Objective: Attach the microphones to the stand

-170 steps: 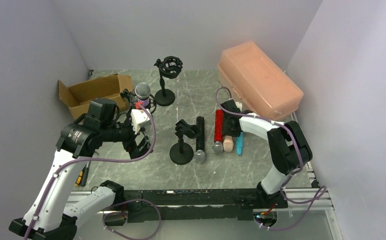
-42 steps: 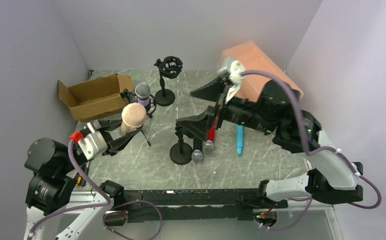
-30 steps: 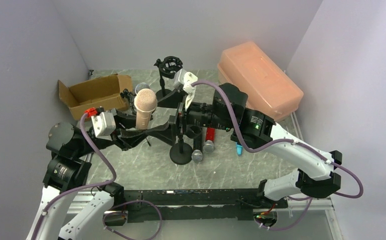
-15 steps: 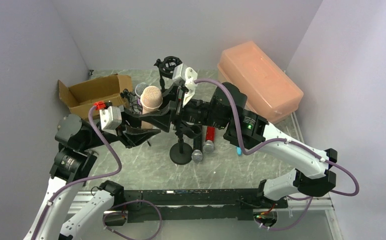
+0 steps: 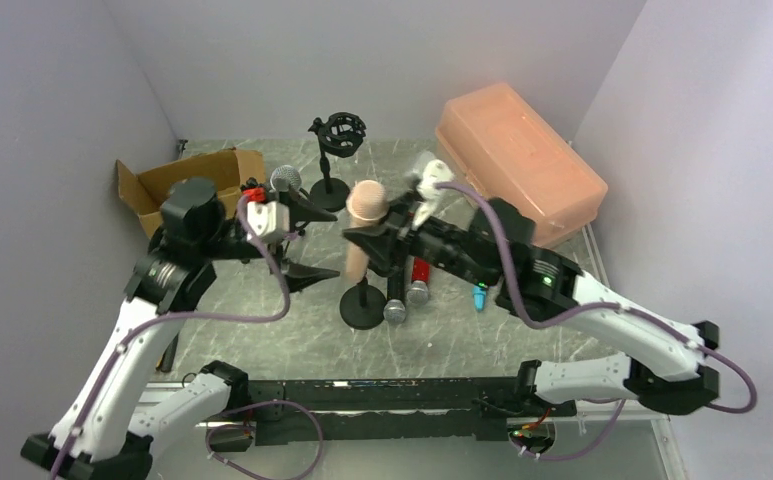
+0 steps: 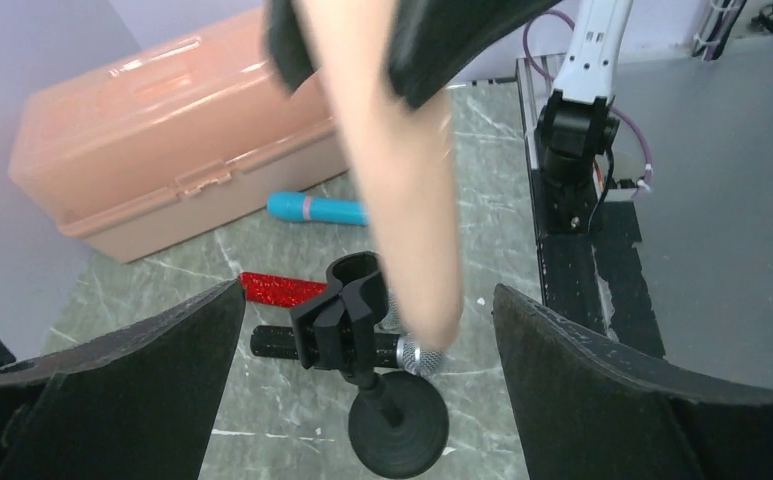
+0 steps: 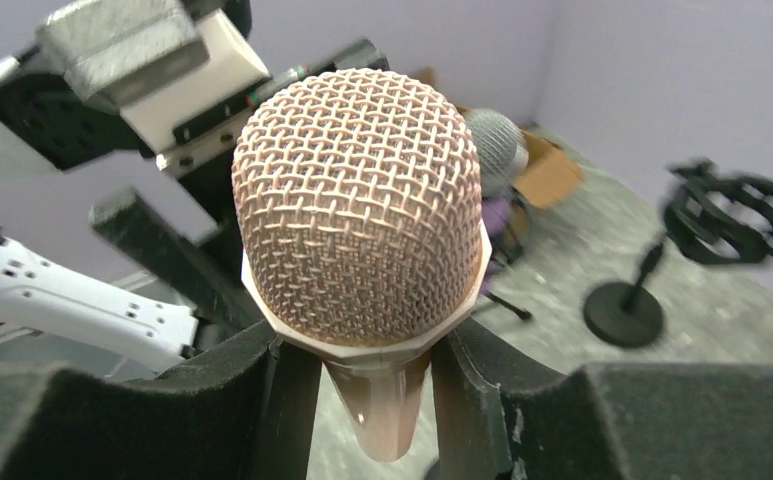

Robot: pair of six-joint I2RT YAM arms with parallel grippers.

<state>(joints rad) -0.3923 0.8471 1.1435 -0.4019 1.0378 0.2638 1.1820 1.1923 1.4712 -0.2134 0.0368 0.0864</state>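
Note:
My right gripper is shut on the peach-beige microphone and holds it upright, tail down, just above the clip of the small black stand. The wrist view shows its mesh head between my fingers. My left gripper is open and empty, to the left of the stand. The black microphone, red microphone and light blue microphone lie on the table. The purple microphone stands in a holder at back left.
A shock-mount stand stands at the back. A cardboard box is at back left, and a pink toolbox at back right. The left wrist view shows the toolbox behind the lying microphones.
The peach microphone passed from my left gripper to my right. My left gripper opened. My right gripper carried the microphone right, over the small stand.

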